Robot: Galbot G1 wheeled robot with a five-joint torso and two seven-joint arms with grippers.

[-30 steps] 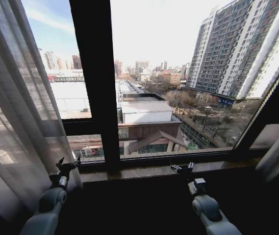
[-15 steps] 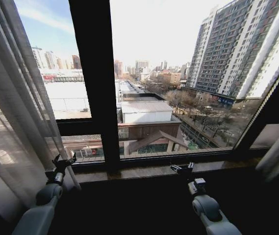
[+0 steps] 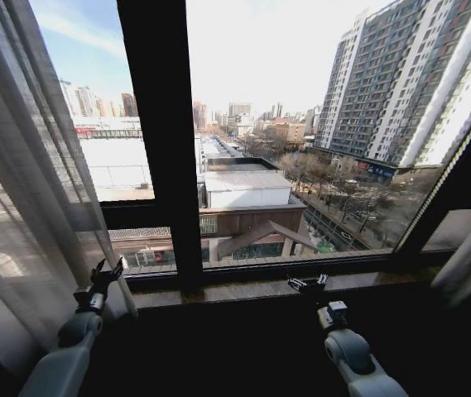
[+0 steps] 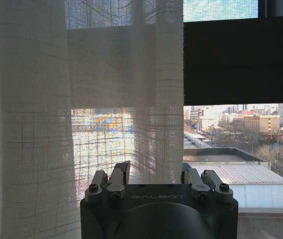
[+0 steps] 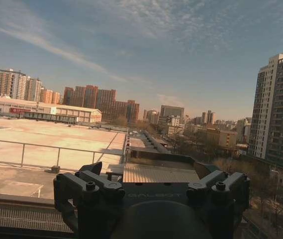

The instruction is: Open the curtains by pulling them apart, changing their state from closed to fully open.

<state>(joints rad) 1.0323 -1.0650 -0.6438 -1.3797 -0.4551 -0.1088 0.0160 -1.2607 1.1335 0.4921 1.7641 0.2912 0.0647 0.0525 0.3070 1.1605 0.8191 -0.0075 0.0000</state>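
Since a moment ago our left tool [image 3: 107, 270] has edged leftward with the curtains [image 3: 28, 190], fingers apart around their edge, right tool [image 3: 308, 285] open below the window frame [image 3: 159, 141], so we judge the opening nearly done.

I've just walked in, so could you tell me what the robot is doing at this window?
It is opening the curtains. The left gripper, fingers open, is at the inner edge of the left curtain, which is bunched at the left side of the window. The right gripper, also open, is held low above the sill, apart from the right curtain gathered at the far right. Most of the glass is uncovered.
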